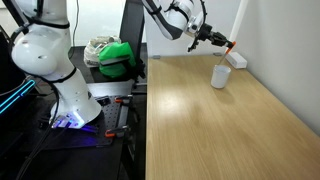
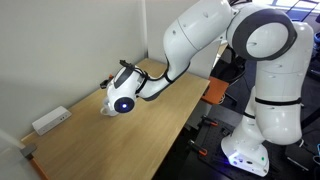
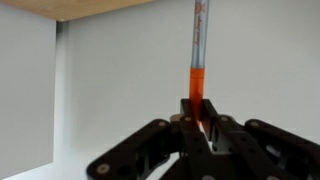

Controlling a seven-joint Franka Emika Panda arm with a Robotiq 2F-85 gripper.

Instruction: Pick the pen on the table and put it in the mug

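Note:
My gripper (image 1: 222, 42) is shut on the red-orange pen (image 1: 229, 45) and holds it in the air above and slightly behind the small white-grey mug (image 1: 221, 75), which stands on the pale wood table (image 1: 220, 125). In the wrist view the pen (image 3: 198, 70) sticks out straight from between the closed fingers (image 3: 200, 115); its far end is paler. The table edge (image 3: 80, 8) runs along the top of that view. In an exterior view the gripper (image 2: 112, 85) hangs over the table's far end, and the mug is mostly hidden behind it.
A flat white block (image 1: 237, 60) lies near the wall behind the mug; it also shows in an exterior view (image 2: 50, 121). A white wall runs along the table's far side. A green object (image 1: 118, 58) sits on a stand beside the table.

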